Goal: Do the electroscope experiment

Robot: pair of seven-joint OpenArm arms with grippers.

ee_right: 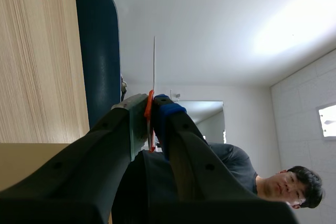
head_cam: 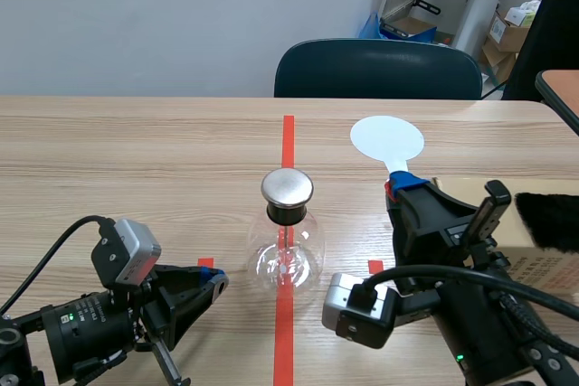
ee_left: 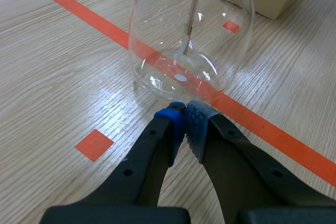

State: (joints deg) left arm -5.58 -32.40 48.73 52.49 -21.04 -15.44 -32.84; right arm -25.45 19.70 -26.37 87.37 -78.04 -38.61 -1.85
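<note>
Electroscope (head_cam: 287, 241), glass flask with metal cap, standing on the centre tape line (head_cam: 288, 130); our left gripper (ee_left: 185, 118) clenched empty just before its base, our right gripper (ee_right: 150, 109) grasping a white disc paddle (head_cam: 387, 140).

Inventory of items, counted by kind.
One glass electroscope (head_cam: 287, 243), one white paddle (head_cam: 387, 139), one cardboard box (head_cam: 550, 268), one black fur piece (head_cam: 548, 220) and one chair (head_cam: 378, 70) are shown.
</note>
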